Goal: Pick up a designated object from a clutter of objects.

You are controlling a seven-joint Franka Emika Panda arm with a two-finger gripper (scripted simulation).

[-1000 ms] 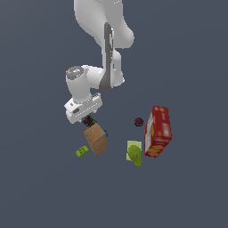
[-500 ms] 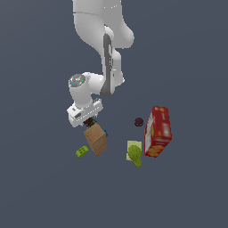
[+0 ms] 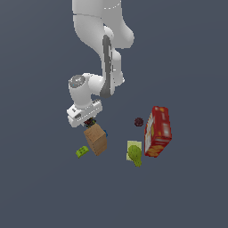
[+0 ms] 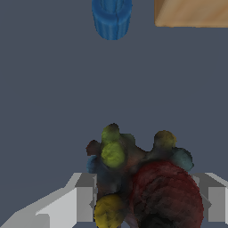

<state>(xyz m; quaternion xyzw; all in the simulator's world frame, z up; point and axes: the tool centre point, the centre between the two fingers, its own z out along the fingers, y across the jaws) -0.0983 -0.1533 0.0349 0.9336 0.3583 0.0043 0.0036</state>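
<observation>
Gripper [image 3: 90,121] is closed on the cluster [image 4: 138,178]: in wrist view both fingers [image 4: 84,198] press its two sides, w/ the lumpy mass of red, yellow, green and dark bits filling the gap between them. The biggest lobe is dark red, w/ yellow-green knobs beside it. In exterior view only a dark speck of it shows under the white hand, just above the tan block [image 3: 95,139]. Can't tell from either view whether it's clear of the floor [image 3: 187,196] or touching it.

Tan block stands tilted directly below the gripper in exterior view; one corner of it shows in wrist view [image 4: 191,13]. A small blue cylinder [image 4: 111,18] sits beside that corner; in exterior view just a blue sliver peeks out at the block's right side [image 3: 105,133].

Rest of clutter, exterior view: lime brick [image 3: 82,152] near the block on the exterior view's left, lower down. Maroon ball [image 3: 139,121] well to the exterior view's right of the gripper, just beside the red box [image 3: 158,131], which stands tilted. Green pear [image 3: 135,154] lies by the box's lower end, overlapping a pale green square [image 3: 134,145].

Arm [image 3: 104,53] comes down from the top of the exterior view, wrist bent over the block.
</observation>
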